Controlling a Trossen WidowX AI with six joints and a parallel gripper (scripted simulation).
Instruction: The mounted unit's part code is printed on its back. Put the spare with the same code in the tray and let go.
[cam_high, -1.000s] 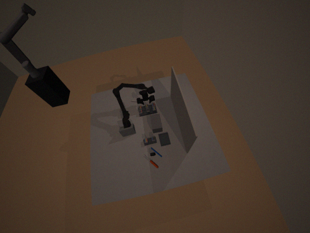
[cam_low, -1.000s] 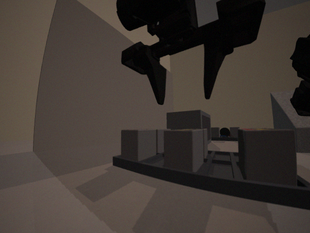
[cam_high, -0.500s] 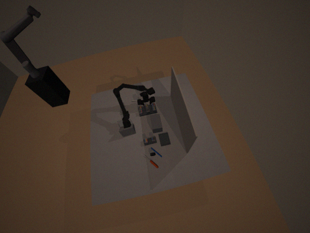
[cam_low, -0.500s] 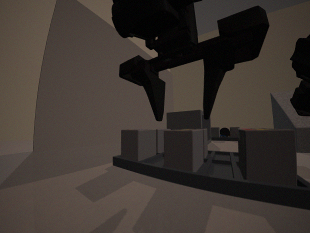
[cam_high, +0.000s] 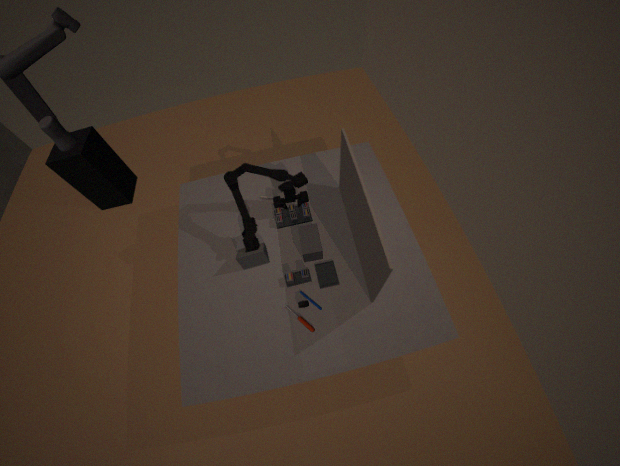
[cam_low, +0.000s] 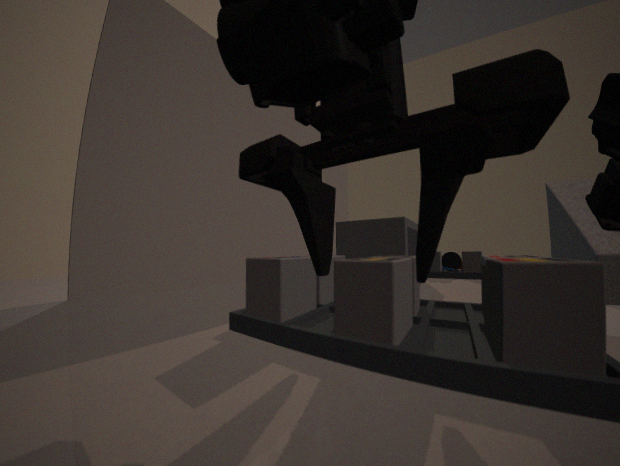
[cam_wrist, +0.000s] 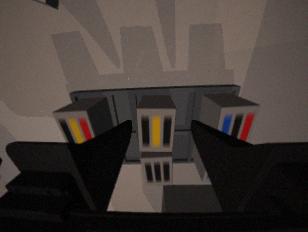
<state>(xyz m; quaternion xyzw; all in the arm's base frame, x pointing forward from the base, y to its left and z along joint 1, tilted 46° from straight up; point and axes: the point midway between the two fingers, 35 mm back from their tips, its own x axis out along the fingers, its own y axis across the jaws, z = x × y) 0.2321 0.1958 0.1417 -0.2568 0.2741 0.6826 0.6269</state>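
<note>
My gripper (cam_high: 292, 203) (cam_low: 372, 277) (cam_wrist: 161, 124) is open. Its fingers stand on either side of the front middle spare (cam_low: 363, 303) (cam_wrist: 156, 131), striped black, yellow, black, with the tips just below its top and gaps beside it. That spare stands upright in the rack (cam_low: 360, 358) (cam_wrist: 155, 90). A black-yellow-red spare (cam_low: 551, 315) (cam_wrist: 77, 125) and a blue-black-red spare (cam_low: 263, 290) (cam_wrist: 237, 122) flank it. Behind it is a spare with three black stripes (cam_wrist: 158, 171). The grey housing (cam_high: 307, 240) (cam_low: 370, 238) stands beyond the rack; the mounted unit's code is hidden. The tray (cam_high: 327, 274) holds nothing visible.
A smaller rack (cam_high: 299, 283) with striped spares stands beside the tray. Near it lie a blue pen (cam_high: 310, 300), a black cylinder (cam_high: 303, 304) and an orange-handled screwdriver (cam_high: 306, 324). A tall panel (cam_high: 358, 220) (cam_low: 200, 175) stands along the far side of the housing.
</note>
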